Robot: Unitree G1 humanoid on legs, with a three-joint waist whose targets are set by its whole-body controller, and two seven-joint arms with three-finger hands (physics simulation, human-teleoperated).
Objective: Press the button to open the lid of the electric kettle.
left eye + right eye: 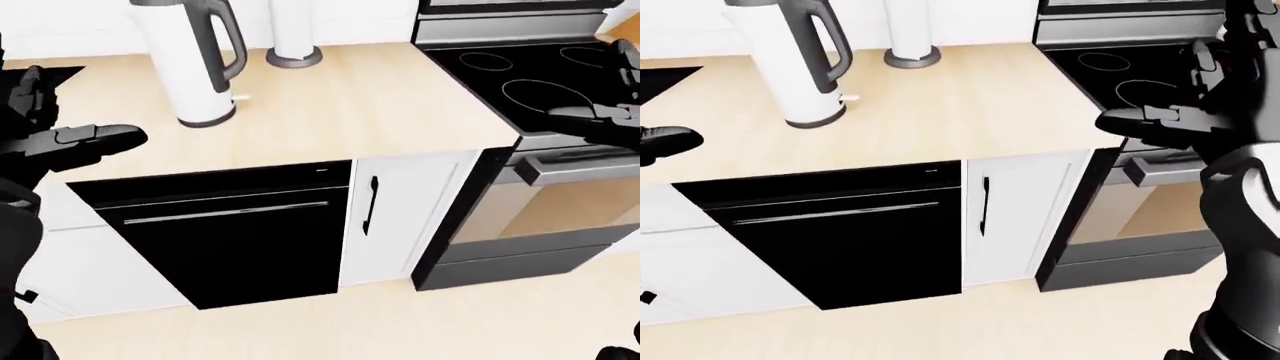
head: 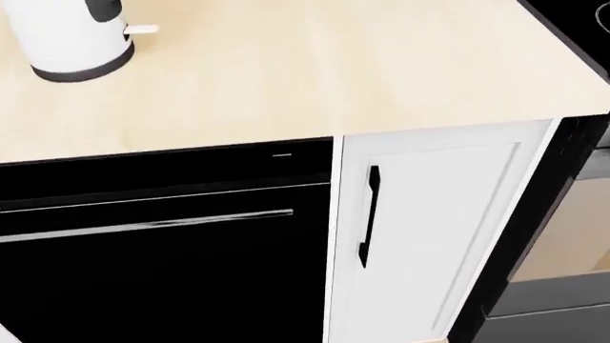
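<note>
A white electric kettle with a dark grey handle stands on the light wood counter, at the upper left of the left-eye view; its top is cut off by the frame, so lid and button do not show. Its base shows in the head view. My left hand is open, fingers out, left of and below the kettle, apart from it. My right hand is open, held over the stove edge at the right, far from the kettle.
A black dishwasher sits under the counter, with a white cabinet door beside it. A black stove top and oven stand at the right. A white roll on a grey base stands right of the kettle.
</note>
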